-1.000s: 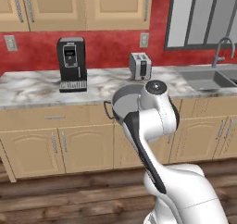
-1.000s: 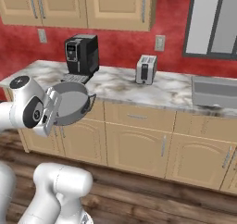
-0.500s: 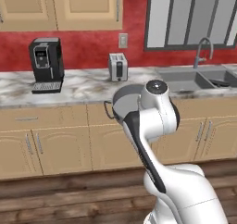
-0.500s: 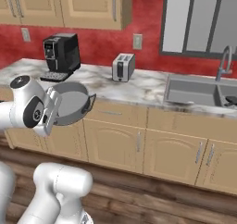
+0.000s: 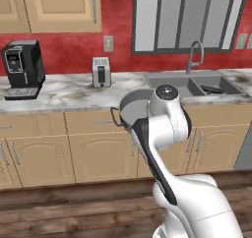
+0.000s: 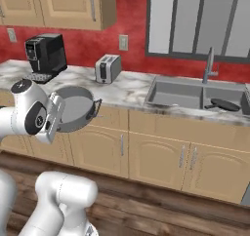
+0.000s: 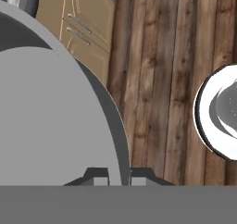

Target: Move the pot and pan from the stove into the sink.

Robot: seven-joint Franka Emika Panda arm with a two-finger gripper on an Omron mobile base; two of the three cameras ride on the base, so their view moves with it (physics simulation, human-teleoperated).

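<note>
Marbled surface (image 6: 132, 91) up ahead, with the double sink (image 6: 176, 94) set into it. Pan (image 6: 223, 104) already lying in the right basin. Pot (image 6: 73, 108) up in the air in front of the cabinets, roughly upright, well short of the sink. Gripper (image 7: 119, 176) clamped shut on the pot rim, one finger each side of the wall. Probably stiff, slick metal and fairly heavy hanging off one edge, so a rim or loop handle (image 6: 96, 106) grip seems the only option.

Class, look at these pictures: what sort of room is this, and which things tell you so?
A rendered home kitchen, most likely: a grey double-basin sink with a curved faucet in a marbled white counter, a black coffee machine and a silver toaster.
</note>
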